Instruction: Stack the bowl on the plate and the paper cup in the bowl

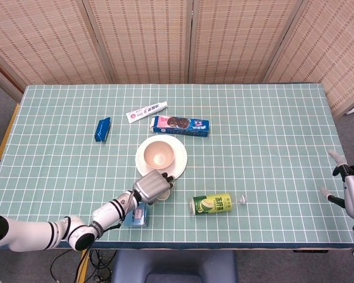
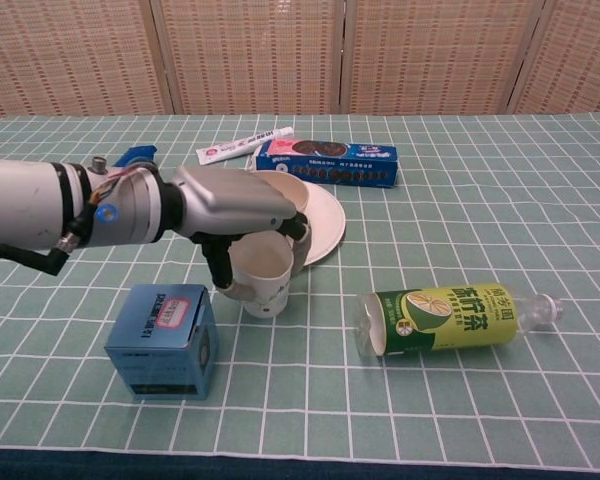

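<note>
**Cup's in the grip, bowl's already on the plate**

Standing here watching: the left robot hand has its fingers curled around the paper cup, thumb on the near side, and the cup looks tipped a bit, its base at or just off the table. I can't tell if it's fully lifted. It sits just in front of the plate, and the bowl is already sitting on that plate, so only the cup is left to go in.

What I'd worry about: it's a thin paper cup, so too hard a squeeze could crumple it, and a tilted cup could catch the bowl's rim and shove the bowl off centre or topple over inside. The bottle lying on its side nearby could roll if bumped.

The right robot hand is way off at the table's edge, fingers apart, holding nothing.

Count: one cup, one bowl, one plate, one bottle, one small blue box, one cookie box, one tube, one blue packet.
</note>
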### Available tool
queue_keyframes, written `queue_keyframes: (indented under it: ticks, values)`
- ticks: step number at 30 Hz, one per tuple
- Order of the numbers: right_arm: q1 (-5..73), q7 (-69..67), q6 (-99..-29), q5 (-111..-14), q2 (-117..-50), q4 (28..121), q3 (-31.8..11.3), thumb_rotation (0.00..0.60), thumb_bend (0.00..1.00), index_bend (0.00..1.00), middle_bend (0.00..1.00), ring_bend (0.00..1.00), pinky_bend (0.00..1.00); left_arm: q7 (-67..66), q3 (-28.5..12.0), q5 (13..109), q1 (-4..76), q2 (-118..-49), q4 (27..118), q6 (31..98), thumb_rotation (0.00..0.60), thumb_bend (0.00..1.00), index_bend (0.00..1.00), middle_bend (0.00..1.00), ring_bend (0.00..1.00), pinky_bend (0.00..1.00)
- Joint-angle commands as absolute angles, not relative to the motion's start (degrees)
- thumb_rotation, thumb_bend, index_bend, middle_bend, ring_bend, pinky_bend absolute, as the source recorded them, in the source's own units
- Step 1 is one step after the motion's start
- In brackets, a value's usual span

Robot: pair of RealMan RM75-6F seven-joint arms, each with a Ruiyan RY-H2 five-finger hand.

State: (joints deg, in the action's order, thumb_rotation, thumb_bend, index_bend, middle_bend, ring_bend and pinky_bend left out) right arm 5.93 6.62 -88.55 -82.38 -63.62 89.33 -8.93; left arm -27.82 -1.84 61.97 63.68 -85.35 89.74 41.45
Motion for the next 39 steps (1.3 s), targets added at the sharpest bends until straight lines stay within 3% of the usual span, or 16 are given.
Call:
queue_keyframes:
  ticks: [1,11,18,28,39]
  values:
    - [6.0,6.5,-88.5,-82.4,-63.7,89.3,-9.0,0.600,0.03,0.17,0.50,0.47,0.68,-27.1,-2.1,62.7,63.3,-83.6,91.2,41.8,0.600,0.27,0.37,0.25,0.28,0.57]
    - [6.3,6.4,-88.5,-82.9,-64.2,89.2,-8.9,0.600,0.03,0.17,0.50,0.47,0.68,-22.7,-4.4,63.7,61.6,-75.4,98.7,43.7,0.600,0.27,0.36,0.25,0.28,0.57]
    - [6.0,6.5,-88.9,-83.1,-64.0,89.4,-8.9,0.600,0.03,0.17,0.50,0.47,0.68,-19.9,-7.5,62.3,61.6,-73.6,99.0,44.5,0.600,0.27,0.36,0.25,0.27,0.57]
    - [5.7,6.5,-89.0,-83.0,-63.8,89.6,-8.7,0.600,0.03,0.17,0.50,0.47,0.68,-23.1,-9.9,51.6,66.6,-77.0,91.7,41.2,0.600,0.27,0.36,0.25,0.27,0.57]
    - [5.5,6.3,-88.8,-82.5,-63.6,89.3,-8.7,0.600,0.03,0.17,0.50,0.47,0.68,-28.0,-8.5,39.1,71.7,-82.6,81.4,39.1,0.600,0.27,0.35,0.25,0.27,0.57]
